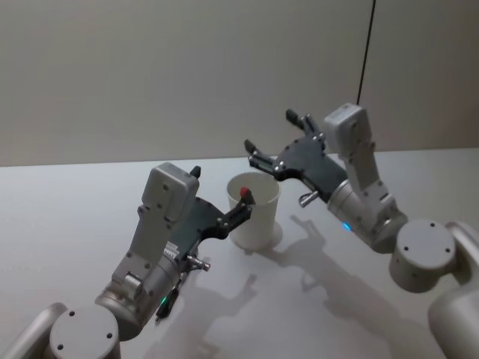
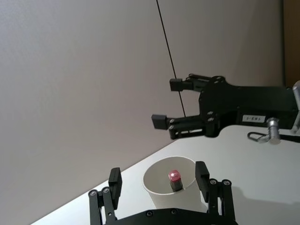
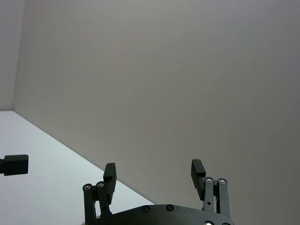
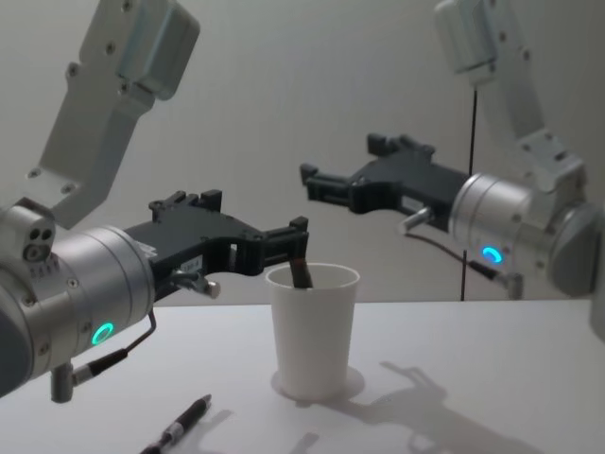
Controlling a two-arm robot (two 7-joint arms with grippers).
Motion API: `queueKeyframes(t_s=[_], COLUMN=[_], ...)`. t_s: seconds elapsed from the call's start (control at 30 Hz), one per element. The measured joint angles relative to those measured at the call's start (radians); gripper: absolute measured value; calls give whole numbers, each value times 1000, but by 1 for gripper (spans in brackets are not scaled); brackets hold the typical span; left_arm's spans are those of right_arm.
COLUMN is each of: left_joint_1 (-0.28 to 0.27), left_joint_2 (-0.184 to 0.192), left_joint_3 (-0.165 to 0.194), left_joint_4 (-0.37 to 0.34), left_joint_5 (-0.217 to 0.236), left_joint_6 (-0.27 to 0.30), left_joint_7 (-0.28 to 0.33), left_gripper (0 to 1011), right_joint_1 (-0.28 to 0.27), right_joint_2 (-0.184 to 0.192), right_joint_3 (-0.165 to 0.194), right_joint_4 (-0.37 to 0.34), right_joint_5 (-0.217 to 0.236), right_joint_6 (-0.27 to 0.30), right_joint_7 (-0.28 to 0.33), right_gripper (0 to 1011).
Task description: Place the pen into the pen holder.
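My left claw (image 2: 158,176) is spread wide and grips nothing, one finger on each side of the pen holder (image 4: 312,331) at its rim. Between them the pen (image 2: 175,180) stands inside the holder, red end up. I judge the drop done. Next I must draw back and up without clipping the rim or tipping the holder. My left arm reaches low and level over the bench (image 4: 473,378), where a second pen (image 4: 180,430) lies beneath it. My right claw (image 1: 271,133), also open, hangs above and behind the holder.
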Motion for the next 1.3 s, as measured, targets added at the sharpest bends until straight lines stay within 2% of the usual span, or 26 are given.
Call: queueKeyframes(t_s=[0.07,0.13,0.2,0.33,0.43,0.73,1.07,1.3], left_joint_1=[0,0,0,0,0,0,0,0], left_joint_2=[0,0,0,0,0,0,0,0], left_joint_3=[0,0,0,0,0,0,0,0], left_joint_4=[0,0,0,0,0,0,0,0], left_joint_5=[0,0,0,0,0,0,0,0], left_joint_6=[0,0,0,0,0,0,0,0], left_joint_7=[0,0,0,0,0,0,0,0], left_gripper=[1000,1000,1000,1000,1000,1000,1000,1000], right_joint_1=[-26,-33,-60,-90,-130,-236,-326,-371], right_joint_2=[12,15,27,39,55,98,135,151], right_joint_3=[2,3,5,7,9,18,26,29], right_joint_4=[-53,-66,-121,-177,-246,-410,-532,-587], right_joint_5=[-2,-3,-7,-10,-10,10,31,37], right_joint_6=[18,24,47,74,109,195,258,283], right_joint_7=[-20,-27,-59,-95,-142,-250,-332,-372], right_gripper=[1001,1001,1001,1001,1001,1002,1001,1001])
